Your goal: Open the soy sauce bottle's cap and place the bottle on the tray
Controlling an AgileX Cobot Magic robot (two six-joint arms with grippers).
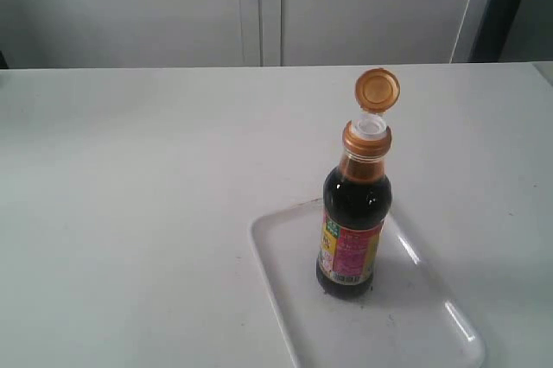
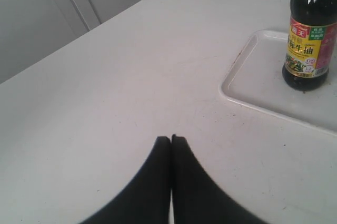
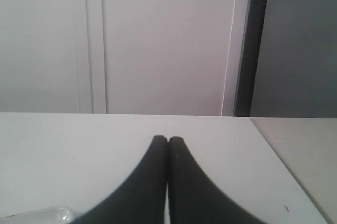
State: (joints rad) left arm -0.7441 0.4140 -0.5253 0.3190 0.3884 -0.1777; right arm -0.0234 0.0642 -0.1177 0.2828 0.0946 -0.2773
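- I'm looking at a white table (image 1: 130, 212); it's filling most of the exterior view and showing in both wrist views too.
- Faint dark scuffs and specks are showing on its surface in my left wrist view, one small dark mark near its edge in my right wrist view.
- A pale grey-white panelled wall (image 1: 259, 5) is running behind the table's far edge, with narrow vertical seams dividing it.
- A dark vertical strip (image 1: 505, 5) is standing at the wall's right end in the exterior view; can't tell what it is.
- A grey surface (image 3: 295, 45) is sitting beside that dark strip in my right wrist view.
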